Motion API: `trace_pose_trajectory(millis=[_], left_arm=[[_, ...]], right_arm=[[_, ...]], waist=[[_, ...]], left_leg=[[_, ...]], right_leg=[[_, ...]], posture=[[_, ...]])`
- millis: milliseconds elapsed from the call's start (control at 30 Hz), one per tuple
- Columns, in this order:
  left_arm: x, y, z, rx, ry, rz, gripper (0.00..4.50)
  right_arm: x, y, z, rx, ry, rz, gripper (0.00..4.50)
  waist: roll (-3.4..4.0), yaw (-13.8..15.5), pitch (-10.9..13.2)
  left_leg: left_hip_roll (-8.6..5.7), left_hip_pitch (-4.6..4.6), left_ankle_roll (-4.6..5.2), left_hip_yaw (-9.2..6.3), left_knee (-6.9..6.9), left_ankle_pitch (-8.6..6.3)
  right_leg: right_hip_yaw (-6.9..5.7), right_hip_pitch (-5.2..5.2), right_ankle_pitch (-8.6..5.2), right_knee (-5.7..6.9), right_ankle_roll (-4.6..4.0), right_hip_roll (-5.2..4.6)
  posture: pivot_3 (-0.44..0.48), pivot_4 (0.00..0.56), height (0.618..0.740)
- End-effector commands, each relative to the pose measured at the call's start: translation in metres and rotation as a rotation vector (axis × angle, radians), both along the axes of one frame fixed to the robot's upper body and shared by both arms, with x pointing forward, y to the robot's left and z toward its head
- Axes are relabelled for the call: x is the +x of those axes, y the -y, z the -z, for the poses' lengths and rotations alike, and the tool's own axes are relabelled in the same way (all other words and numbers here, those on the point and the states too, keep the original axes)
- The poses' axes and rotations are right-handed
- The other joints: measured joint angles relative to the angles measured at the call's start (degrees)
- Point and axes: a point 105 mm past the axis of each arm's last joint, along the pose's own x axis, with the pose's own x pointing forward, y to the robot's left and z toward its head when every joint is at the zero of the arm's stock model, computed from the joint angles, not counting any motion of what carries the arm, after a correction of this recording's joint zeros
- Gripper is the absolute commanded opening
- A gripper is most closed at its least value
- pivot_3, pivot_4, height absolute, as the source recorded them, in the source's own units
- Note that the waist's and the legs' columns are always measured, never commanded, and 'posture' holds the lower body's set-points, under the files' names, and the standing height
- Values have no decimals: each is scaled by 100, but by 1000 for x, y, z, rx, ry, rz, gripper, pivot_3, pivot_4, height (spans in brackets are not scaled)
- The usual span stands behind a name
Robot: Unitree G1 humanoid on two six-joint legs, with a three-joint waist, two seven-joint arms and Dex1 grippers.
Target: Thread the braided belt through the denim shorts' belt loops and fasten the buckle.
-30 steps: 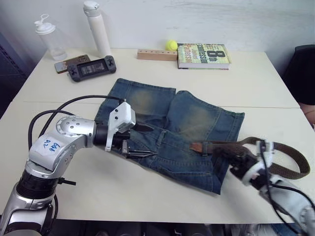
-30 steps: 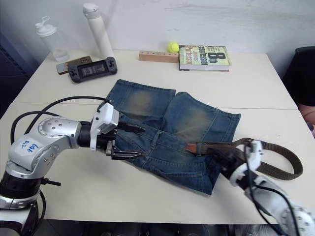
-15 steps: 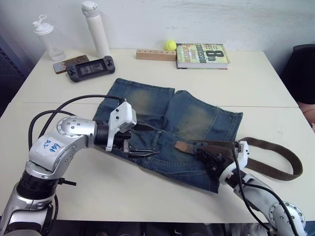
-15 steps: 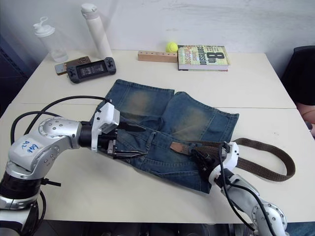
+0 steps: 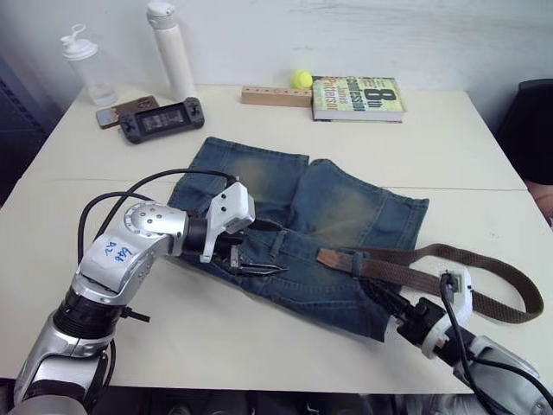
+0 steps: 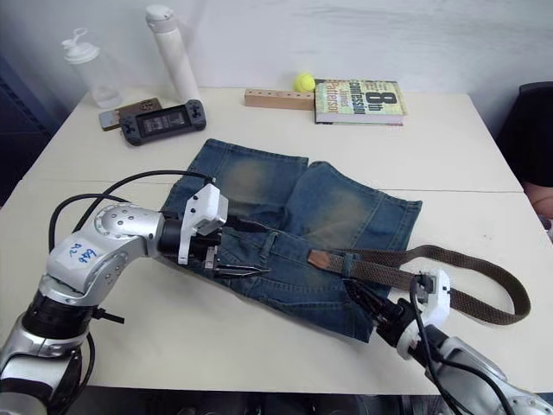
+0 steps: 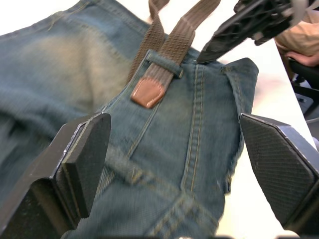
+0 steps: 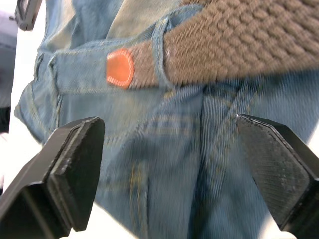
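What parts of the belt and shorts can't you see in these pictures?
- The braided belt: in the head views its far end runs behind the shorts' waistband, so no buckle can be made out.
- The denim shorts: the waistband stretch under the left gripper is covered, hiding any belt loops there.
- Book small print: too small.

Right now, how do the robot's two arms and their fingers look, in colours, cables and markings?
The left arm is silver metal with black joints, a white wrist housing, a looping black cable, and blue handwriting on its white upper shell. The right arm is silver too, with a white wrist bracket and thin black cables. Both the left gripper and the right gripper have black, tapered fingers with textured pads.
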Motion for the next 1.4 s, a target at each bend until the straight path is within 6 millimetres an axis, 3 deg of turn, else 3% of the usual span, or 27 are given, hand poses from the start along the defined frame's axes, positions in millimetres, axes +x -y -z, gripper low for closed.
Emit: trace_pose_trajectory(millis=[33,133,200,333,467,567,700,833,967,1033,1133,1333,1400], left_arm=[[1,1,-6,-4,32,19,4500],[1,0,-5,16,34,37,4500],[1,-2,-1,45,37,53,4500],[1,-2,2,65,45,72,4500],[1,-3,-1,68,50,74,4500],[0,-6,-1,75,52,65,4500],[0,-7,-2,67,43,48,4500],[-2,-4,0,60,33,55,4500],[-3,17,5,35,22,82,4500],[1,32,5,21,47,94,4500],[10,54,4,3,107,106,4500],[54,104,12,39,309,77,4500],[66,117,23,136,441,111,4500]], right_arm=[[-10,-15,-31,-109,176,-165,4494],[-30,-30,-42,-261,278,-392,4494],[-43,-34,-34,-436,305,-591,4494],[-37,-23,-4,-724,352,-762,4494],[-17,-16,14,-888,457,-781,4494],[-10,-13,25,-959,483,-802,3661],[-2,-1,34,-1075,497,-803,1830],[4,16,28,-1164,548,-813,45],[10,49,20,-1286,582,-871,45],[9,54,18,-1298,606,-909,45],[7,54,18,-1274,635,-948,45],[5,41,21,-1199,655,-982,45],[5,38,22,-1187,652,-964,45]], waist=[[1,-4,-1],[2,31,-1],[1,41,-1],[-10,65,-3],[-14,62,-1],[-13,49,0],[-13,46,-1],[-13,52,0],[-13,143,-1],[-14,183,0],[-13,192,0],[-14,193,0],[-16,183,1]], left_leg=[[0,2,-1,1,0,1],[2,0,-1,0,0,1],[0,-3,0,1,-1,0],[-1,-6,4,-1,4,-2],[-1,-8,3,-1,9,-2],[-2,-10,1,1,22,-1],[0,-9,-1,0,28,1],[0,-9,-1,0,40,0],[-2,-10,5,1,50,-3],[-2,-11,12,2,63,-8],[-2,-17,17,0,72,-10],[-1,-19,18,1,83,-11],[-1,-20,18,2,83,-11]], right_leg=[[2,0,0,2,0,1],[3,-2,0,1,0,4],[3,-2,0,0,0,4],[-1,5,2,-3,4,5],[-2,1,2,-5,4,6],[-1,-2,2,-3,4,5],[-2,-2,2,1,3,7],[-2,5,2,2,4,7],[-3,9,2,2,5,6],[-4,15,4,1,8,7],[-11,20,5,1,10,8],[-20,20,5,5,11,14],[-19,18,5,5,11,13]], posture=[[0,150,738],[0,150,738],[0,150,738],[0,150,738],[0,150,738],[0,150,738],[0,150,738],[0,150,738],[0,150,738],[0,150,738],[0,150,738],[0,150,738],[0,150,738]])
